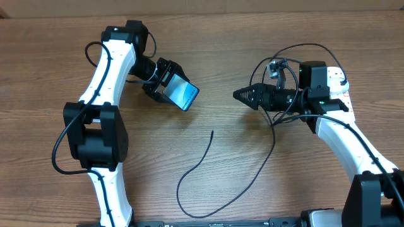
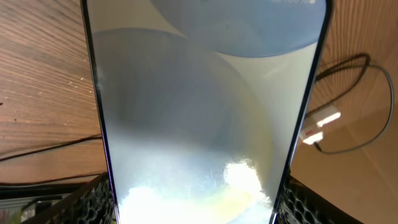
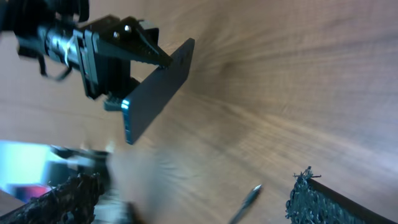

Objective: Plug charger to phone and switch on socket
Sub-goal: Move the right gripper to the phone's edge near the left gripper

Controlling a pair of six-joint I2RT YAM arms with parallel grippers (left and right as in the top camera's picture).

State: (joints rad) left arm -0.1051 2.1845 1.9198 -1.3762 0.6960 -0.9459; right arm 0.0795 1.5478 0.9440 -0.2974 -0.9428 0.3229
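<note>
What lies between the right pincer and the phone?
Overhead shows only bare table between the right pincer and the phone; the charger tip lies off that line.

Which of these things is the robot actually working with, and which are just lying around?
Part of the job: phone, held in the left end effector; charger cable, lying loose; open right end effector. No socket in view.
Just there: wooden table; wiring looped on the right arm.

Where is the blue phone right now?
In the overhead view, the slim cyan-screened smartphone sits left of centre, clamped in the left gripper above the wooden table, across from the open right gripper.
</note>
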